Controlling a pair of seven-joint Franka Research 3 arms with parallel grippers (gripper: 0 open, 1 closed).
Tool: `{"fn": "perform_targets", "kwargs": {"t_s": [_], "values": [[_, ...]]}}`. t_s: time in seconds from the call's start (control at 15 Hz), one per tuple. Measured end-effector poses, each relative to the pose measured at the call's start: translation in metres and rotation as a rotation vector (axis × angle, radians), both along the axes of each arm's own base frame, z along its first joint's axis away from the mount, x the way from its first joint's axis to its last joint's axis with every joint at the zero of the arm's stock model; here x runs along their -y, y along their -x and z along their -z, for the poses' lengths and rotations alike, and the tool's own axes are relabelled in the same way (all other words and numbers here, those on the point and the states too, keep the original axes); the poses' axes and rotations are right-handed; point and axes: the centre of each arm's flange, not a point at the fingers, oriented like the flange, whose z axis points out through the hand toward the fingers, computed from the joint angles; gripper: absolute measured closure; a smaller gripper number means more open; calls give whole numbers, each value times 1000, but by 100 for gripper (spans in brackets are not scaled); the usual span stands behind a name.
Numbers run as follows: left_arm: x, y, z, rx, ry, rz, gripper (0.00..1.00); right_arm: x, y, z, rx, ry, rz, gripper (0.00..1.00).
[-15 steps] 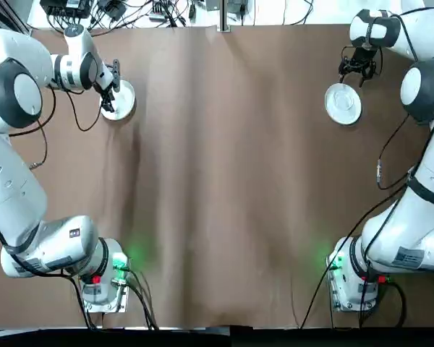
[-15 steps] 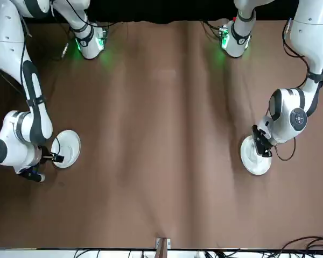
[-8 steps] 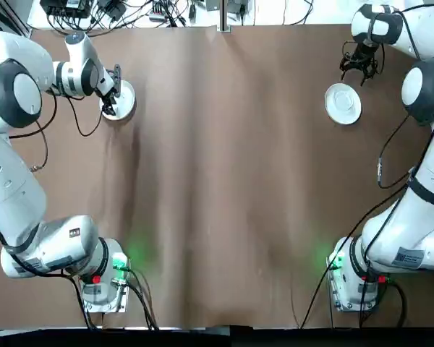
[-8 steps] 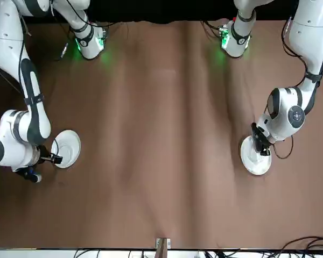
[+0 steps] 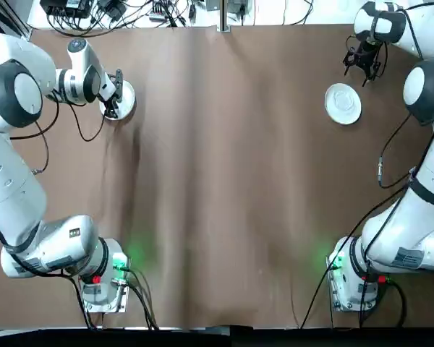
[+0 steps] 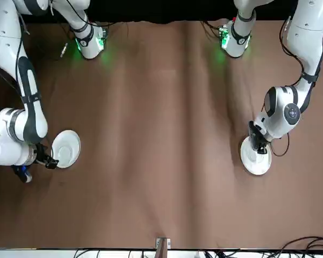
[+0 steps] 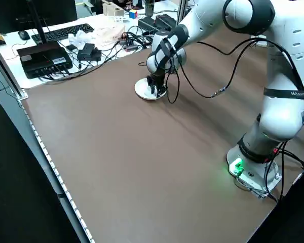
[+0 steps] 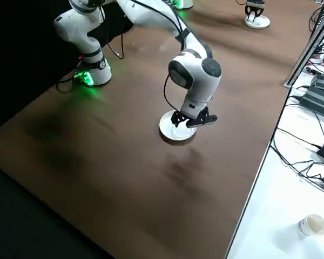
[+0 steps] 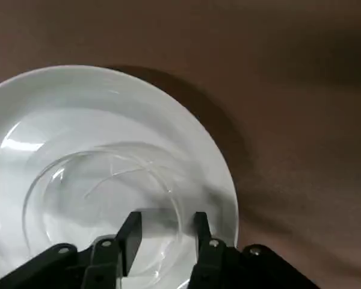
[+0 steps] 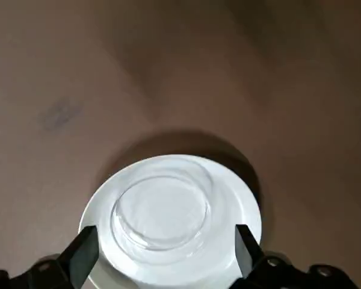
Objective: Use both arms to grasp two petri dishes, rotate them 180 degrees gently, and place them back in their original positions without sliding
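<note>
Both robot arms are extended over the brown table surface [image 5: 224,181], and one gripper is located at each of two white plates. The left plate [image 9: 78,114] lies flat on the far left part of the table, as seen from the robot, and the left petri dish [image 9: 66,198], clear and round, is seated on it. The left gripper [image 9: 168,220] is positioned over this plate with its two dark fingers parted by a moderate gap; one fingertip is seen against the inside of the dish outline, the other against the plate beyond that outline. Nothing is seen clamped between them, and contact with the dish cannot be determined. The right plate [image 10: 108,211] lies flat on the far right part of the table, and the right petri dish [image 10: 162,208], also clear and round, is supported on it, within the plate rim. The right gripper [image 10: 171,241] is held near this plate, raised above the table, with its fingers spread widely and nothing held between them. In the right side view, a white cup [image 8: 313,225] is located on the white bench [image 8: 275,216] beside the table
</note>
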Motion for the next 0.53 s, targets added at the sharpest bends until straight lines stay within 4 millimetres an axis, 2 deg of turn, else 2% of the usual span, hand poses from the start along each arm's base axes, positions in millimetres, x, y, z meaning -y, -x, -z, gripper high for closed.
{"fn": "perform_targets", "kwargs": {"t_s": [0.13,0.2,0.27,0.33,0.4,0.47,0.53], "values": [[0,0,0,4,0,1,57,7,1,0,1,15,68,0],[0,-1,-1,8,1,1,64,11,1,-1,2,25,111,0],[0,-1,-1,8,1,1,64,13,2,-1,5,36,163,0],[0,-1,-2,12,0,1,69,14,1,-1,12,48,221,0],[0,-1,-2,12,0,2,80,12,-3,-1,40,68,327,0],[1,-1,-2,13,0,2,81,10,-4,2,47,78,385,0],[0,-1,-3,13,0,2,86,8,-4,7,47,89,448,0]]}}
